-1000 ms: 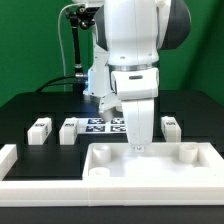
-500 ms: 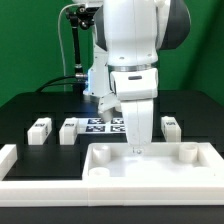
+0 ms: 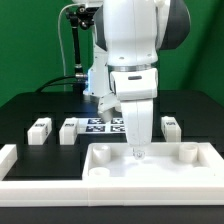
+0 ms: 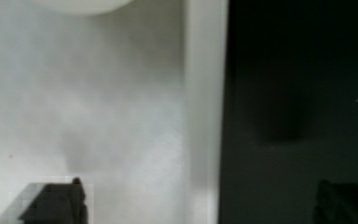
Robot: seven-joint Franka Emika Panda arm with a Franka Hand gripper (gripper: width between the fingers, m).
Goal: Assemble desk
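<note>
The desk's white tabletop (image 3: 140, 185) lies upside down at the front, with its raised rim and round corner sockets (image 3: 188, 152) facing up. My gripper (image 3: 138, 152) points straight down over the far rim. In the wrist view the gripper (image 4: 197, 190) is open. One dark finger (image 4: 51, 205) is over the white tabletop (image 4: 105, 110) and the other finger (image 4: 345, 205) is over the black table. The rim edge runs between them and nothing is held. Three short white legs (image 3: 40, 130) (image 3: 68, 130) (image 3: 170, 125) lie behind the tabletop.
The marker board (image 3: 100, 125) lies on the black table between the legs. A low white border rail (image 3: 8, 160) stands at the exterior view's left. The arm's white body rises over the middle, and a black stand is at the back.
The gripper's fingers have spread apart at the tabletop's far rim. The arm and the parts have stayed where they were.
</note>
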